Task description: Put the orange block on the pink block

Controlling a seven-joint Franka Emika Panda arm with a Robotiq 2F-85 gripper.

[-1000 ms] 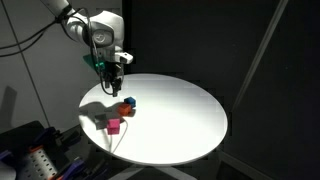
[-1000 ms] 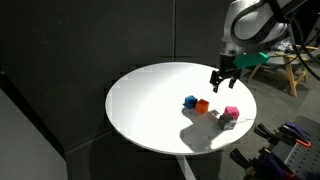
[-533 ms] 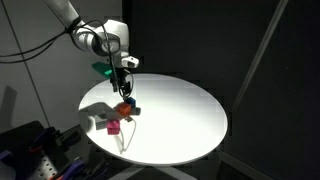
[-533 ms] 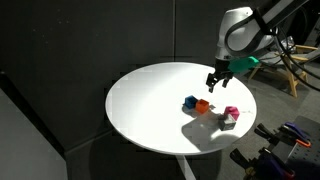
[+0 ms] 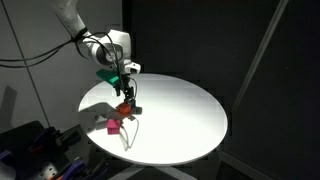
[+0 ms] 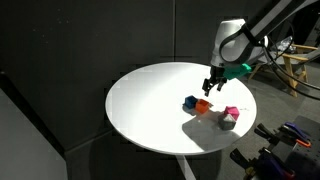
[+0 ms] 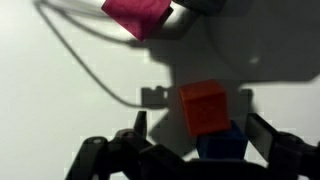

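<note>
The orange block (image 7: 205, 107) lies on the white round table (image 6: 150, 100), touching the blue cube (image 7: 222, 146). In both exterior views it sits just below the gripper (image 5: 124, 108) (image 6: 202, 105). The pink block (image 7: 137, 14) lies apart from it with a grey cube (image 7: 205, 6) beside it, and it also shows in both exterior views (image 5: 114, 126) (image 6: 231, 112). My gripper (image 7: 200, 128) is open and empty, and hangs low over the orange block with one finger on each side of the orange and blue pair (image 5: 127, 93) (image 6: 210, 87).
The blue cube (image 6: 190, 102) touches the orange block on the side away from the pink block. The grey cube (image 6: 228, 121) is against the pink block near the table's edge. Dark curtains surround the table. Equipment stands beyond the table edge (image 6: 290, 140).
My gripper has come down and moved towards the blocks, from above the table to just over the orange block. The blocks have not moved.
</note>
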